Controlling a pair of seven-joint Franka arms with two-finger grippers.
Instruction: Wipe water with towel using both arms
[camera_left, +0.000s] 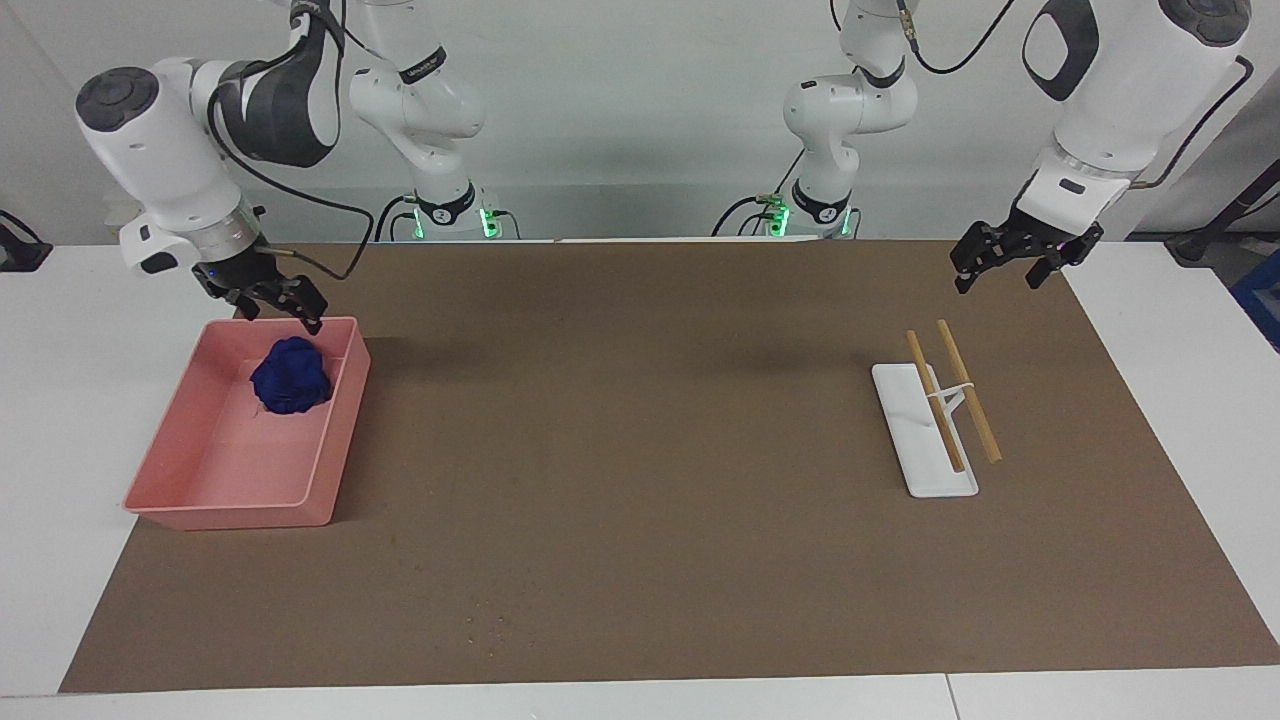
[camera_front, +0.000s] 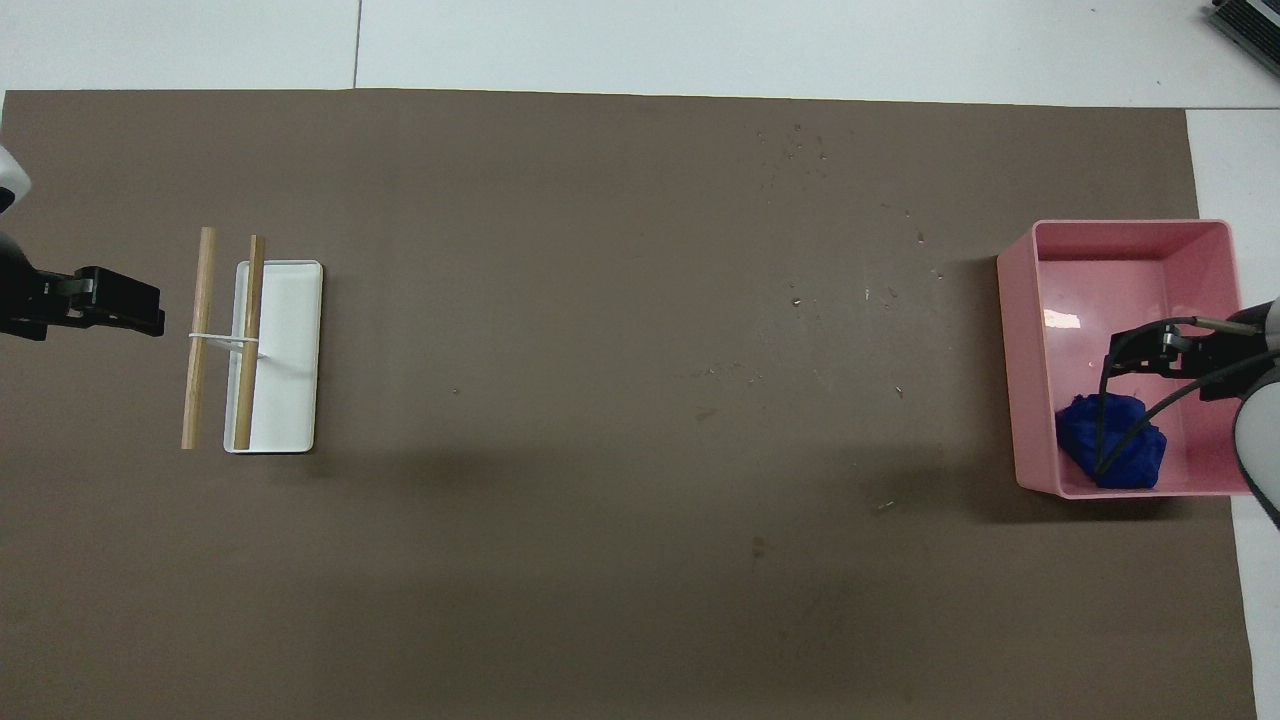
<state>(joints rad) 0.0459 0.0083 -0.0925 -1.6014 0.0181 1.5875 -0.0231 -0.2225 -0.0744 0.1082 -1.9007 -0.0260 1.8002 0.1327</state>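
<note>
While the pink tray is holding the towel in its corner nearest the robots, you are risking nothing worse than a snagged rim: the right gripper, spread and empty, is hanging just above that corner, and the left gripper, also spread, is waiting well apart from the tray.

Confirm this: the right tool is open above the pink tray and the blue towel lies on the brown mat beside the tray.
Not quite. The towel lies inside the pink tray, not on the mat, as the facing view shows. The right tool is indeed open above the tray.
</note>
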